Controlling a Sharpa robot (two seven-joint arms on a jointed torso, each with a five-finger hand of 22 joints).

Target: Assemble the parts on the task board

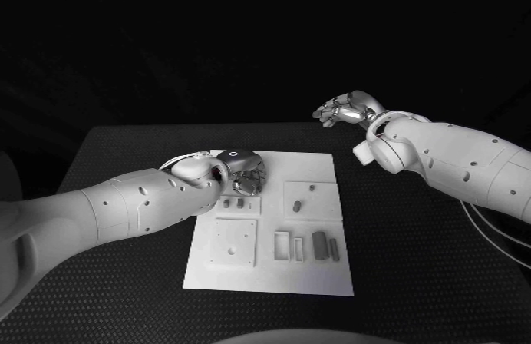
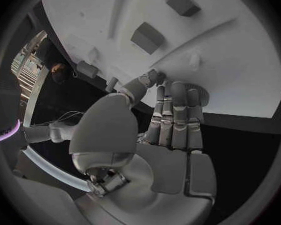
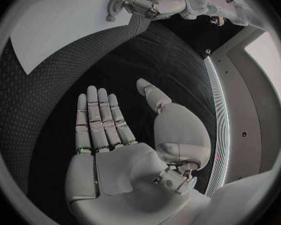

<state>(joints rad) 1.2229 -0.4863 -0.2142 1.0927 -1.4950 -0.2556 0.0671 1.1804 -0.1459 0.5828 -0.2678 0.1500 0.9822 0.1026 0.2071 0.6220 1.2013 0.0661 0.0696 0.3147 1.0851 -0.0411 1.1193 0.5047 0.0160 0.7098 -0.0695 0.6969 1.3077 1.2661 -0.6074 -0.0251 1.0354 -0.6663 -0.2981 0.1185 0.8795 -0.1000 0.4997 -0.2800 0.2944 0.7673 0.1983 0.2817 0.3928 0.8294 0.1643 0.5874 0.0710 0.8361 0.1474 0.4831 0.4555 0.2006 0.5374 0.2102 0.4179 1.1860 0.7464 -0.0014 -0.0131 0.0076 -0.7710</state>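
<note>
while the left hand (image 1: 238,173) rests with fingers (image 2: 175,116) partly curled and empty at the upper-left corner of the flat white plastic task board (image 1: 271,271) on the black tabletop (image 1: 420,282), the small grey parts (image 1: 318,243) lie at centre frame. the right hand (image 1: 348,109), open and empty, sits upper right; this looks like the reach for a first part, calling for a close, careful pinch.

A black desk (image 1: 122,298) with a fine dotted, woven-looking surface runs under everything, its far edge meeting a dark background. The same textured black desk top shows in the right wrist view, curving away. A thin pale cable (image 1: 487,233) trails over the desk's right side.
</note>
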